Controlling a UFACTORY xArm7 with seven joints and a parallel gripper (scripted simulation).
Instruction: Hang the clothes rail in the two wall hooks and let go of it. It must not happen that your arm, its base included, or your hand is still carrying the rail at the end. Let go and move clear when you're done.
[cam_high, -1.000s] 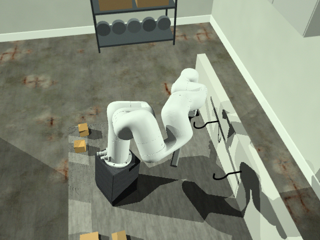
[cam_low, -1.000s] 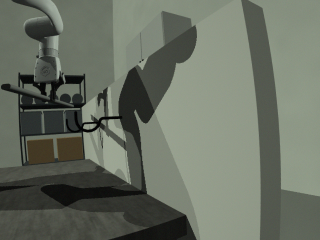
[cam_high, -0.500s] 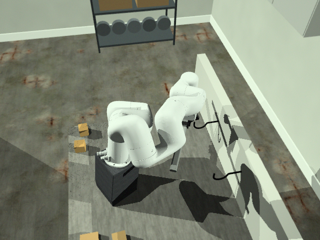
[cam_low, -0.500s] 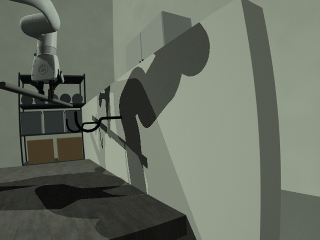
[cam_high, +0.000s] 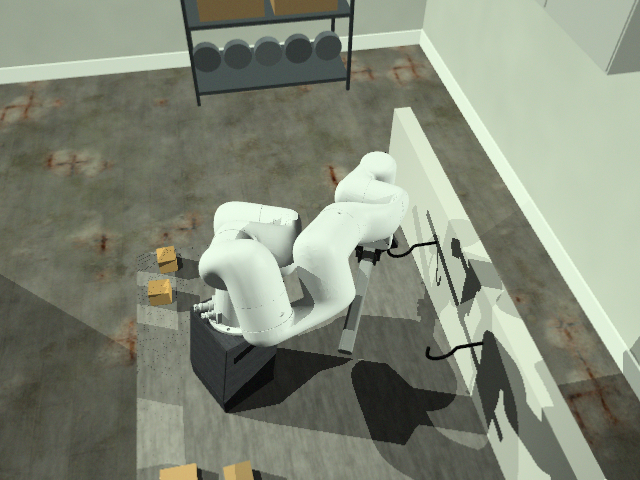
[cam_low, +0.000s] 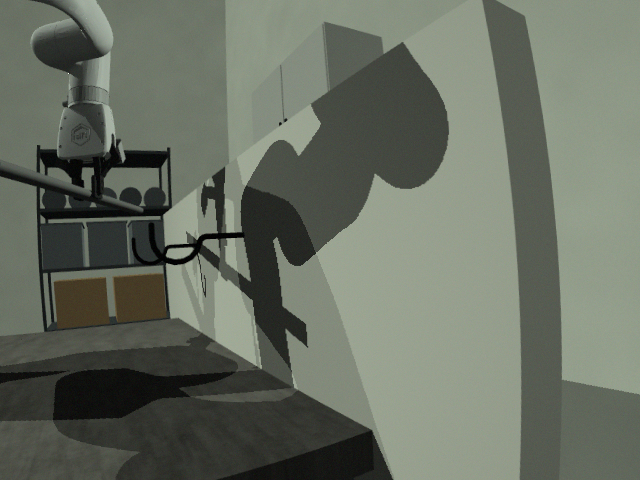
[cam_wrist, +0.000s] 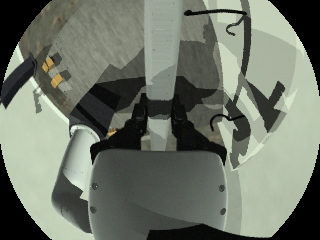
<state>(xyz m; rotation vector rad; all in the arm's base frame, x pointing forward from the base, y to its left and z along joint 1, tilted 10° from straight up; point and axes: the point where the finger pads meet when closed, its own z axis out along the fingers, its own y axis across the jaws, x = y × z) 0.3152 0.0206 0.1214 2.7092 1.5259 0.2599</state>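
Observation:
My gripper (cam_high: 373, 254) is shut on the grey clothes rail (cam_high: 356, 304), gripping it around the middle. The rail runs roughly along the wall panel, a little away from it. In the exterior view the gripper (cam_low: 87, 188) holds the rail (cam_low: 67, 189) above and just left of the black hooks (cam_low: 155, 250). The far hook (cam_high: 410, 249) sits close beside the gripper; the near hook (cam_high: 452, 350) juts from the panel further along. In the wrist view the rail (cam_wrist: 162, 47) runs straight out from between the fingers, with both hooks (cam_wrist: 216, 16) to its right.
The white wall panel (cam_high: 465, 289) stands to the right of the arm. A dark shelf unit (cam_high: 268, 46) with discs and boxes stands at the back. Small cardboard boxes (cam_high: 166, 258) lie left of the black base pedestal (cam_high: 232, 361), and more at the front edge.

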